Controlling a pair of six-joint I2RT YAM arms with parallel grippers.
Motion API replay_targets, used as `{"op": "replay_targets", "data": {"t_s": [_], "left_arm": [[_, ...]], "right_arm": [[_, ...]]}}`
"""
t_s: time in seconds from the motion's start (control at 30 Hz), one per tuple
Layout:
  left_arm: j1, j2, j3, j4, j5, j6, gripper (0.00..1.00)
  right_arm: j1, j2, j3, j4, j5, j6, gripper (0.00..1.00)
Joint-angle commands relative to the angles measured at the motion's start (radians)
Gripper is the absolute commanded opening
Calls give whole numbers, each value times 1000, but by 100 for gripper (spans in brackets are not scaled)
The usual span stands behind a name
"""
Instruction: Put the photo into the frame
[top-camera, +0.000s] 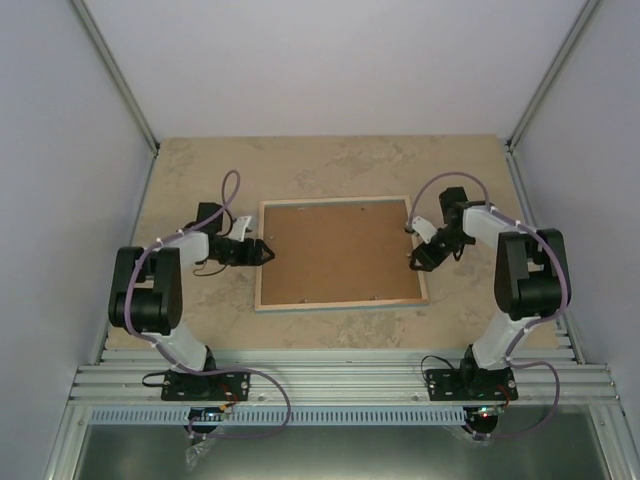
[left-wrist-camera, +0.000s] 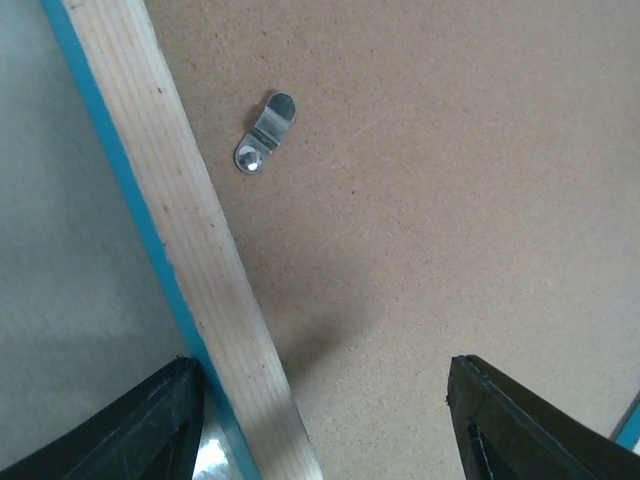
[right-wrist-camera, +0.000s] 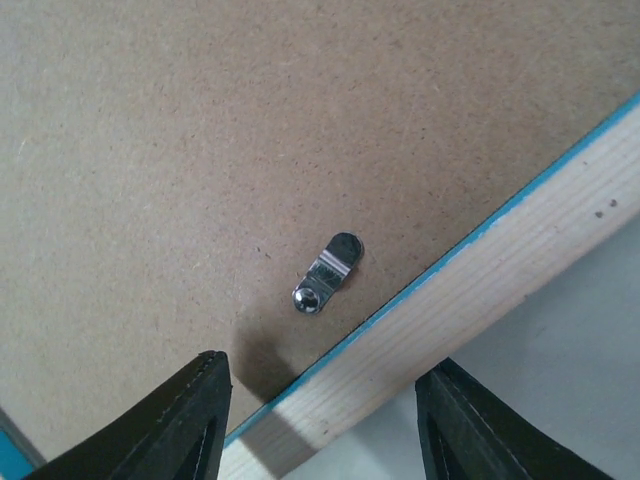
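The frame (top-camera: 340, 301) lies face down in the middle of the table (top-camera: 200, 170). Its pale wooden rails face up, and only a thin turquoise edge shows beside them in the wrist views. I take that as deliberate, since the back has to be uppermost for a print to go in from behind.

I cannot find the photo in any view, and I cannot tell whether it lies under the board. The brown hardboard backing panel (top-camera: 340, 250) sits inside the rails. Close up I see small metal turn clips (left-wrist-camera: 265, 132), one near each side rail, lying wholly on the board. I cannot judge whether they are locking it.

My left gripper (top-camera: 262, 250) is at the frame's left rail and my right gripper (top-camera: 418, 262) at its right rail. Both have their jaws apart and clamp nothing. Each straddles its rail, with one finger outboard and one over the board. I read that as set up to steady or lift the frame from both sides, or to reach the clips.
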Motion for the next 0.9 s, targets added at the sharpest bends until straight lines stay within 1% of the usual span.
{"op": "replay_targets", "data": {"t_s": [0.0,0.1,0.17,0.27,0.33,0.43,0.5,0.57,0.67,0.77,0.87], "left_arm": [[-52,-56,-15,-53,41,39,69],[-43,-125,11,-60,-4,35,74],[-43,-187,24,-36,-74,47,78],[-44,-241,52,-3,-172,121,82],[-44,-221,90,-25,-210,177,80],[-44,-148,159,-75,-280,152,74],[-45,-135,168,-63,-326,107,72],[-47,-133,158,-43,-351,78,74],[-56,-108,143,-27,-341,43,76],[-84,-64,146,-31,-367,26,76],[-99,-14,163,-34,-411,8,77]], "right_arm": [[19,-73,-45,-117,-89,-121,55],[-9,-92,-1,-128,-76,-137,62],[-25,-77,83,-129,-81,-142,66],[-30,-42,221,-130,-171,-127,67],[-16,-15,292,-127,-263,-109,67],[45,32,352,-57,-324,-5,61],[98,66,370,4,-340,53,56],[146,90,372,68,-360,113,52],[219,127,363,179,-394,203,44],[282,182,368,291,-377,287,35],[334,245,375,361,-343,336,26]]}}
